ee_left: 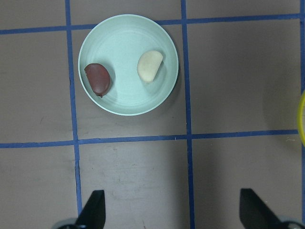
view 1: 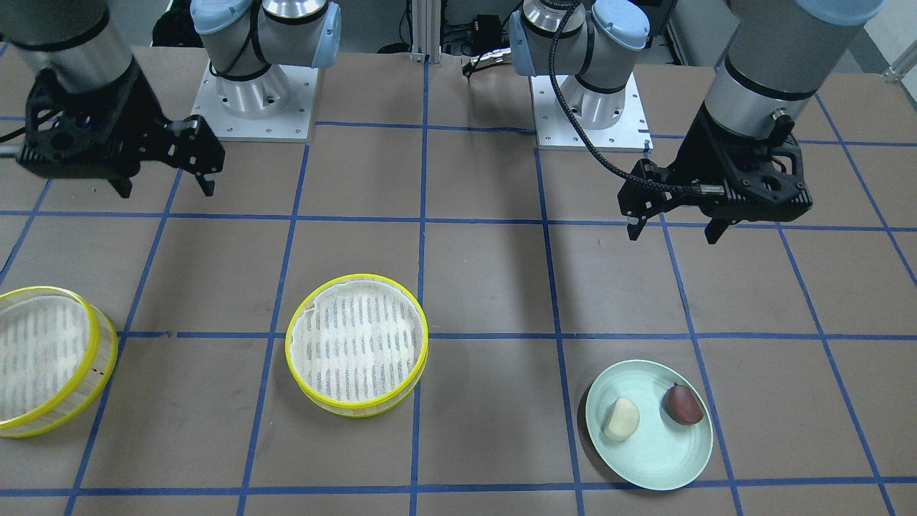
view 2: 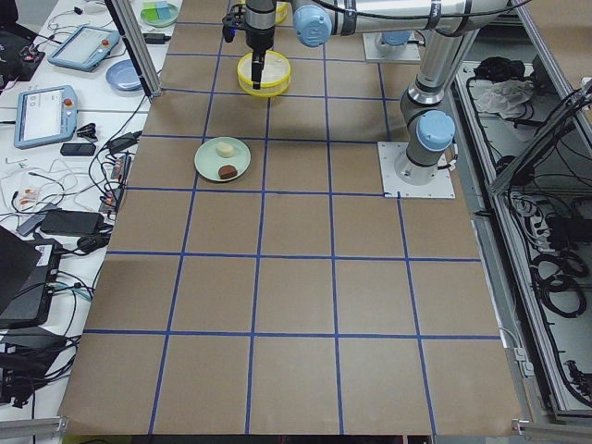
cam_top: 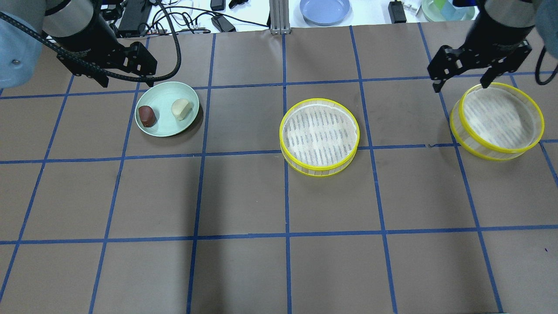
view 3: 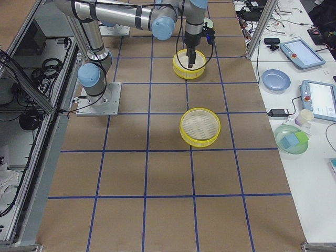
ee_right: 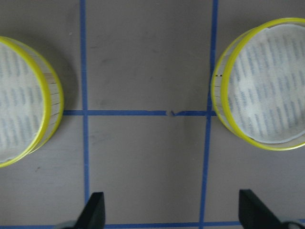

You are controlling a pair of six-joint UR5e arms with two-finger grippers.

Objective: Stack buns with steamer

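Note:
The cream-white bun (view 1: 620, 418) and the dark reddish-brown bun (view 1: 684, 403) lie side by side on a pale green plate (view 1: 648, 466). Both show in the overhead view, cream (cam_top: 182, 108) and brown (cam_top: 146, 116), and in the left wrist view, cream (ee_left: 149, 66) and brown (ee_left: 98, 78). A yellow-rimmed steamer tray (cam_top: 319, 136) sits mid-table. A second one (cam_top: 497, 117) sits to its right. My left gripper (view 1: 673, 233) is open and empty, raised on the robot's side of the plate. My right gripper (cam_top: 460, 86) is open and empty, raised between the two steamers (ee_right: 267, 86).
Blue tape lines grid the brown table (cam_top: 244, 196). The two arm bases (view 1: 258, 93) stand at the robot's edge. Cables, a blue plate (cam_top: 324, 9) and other gear lie beyond the far edge.

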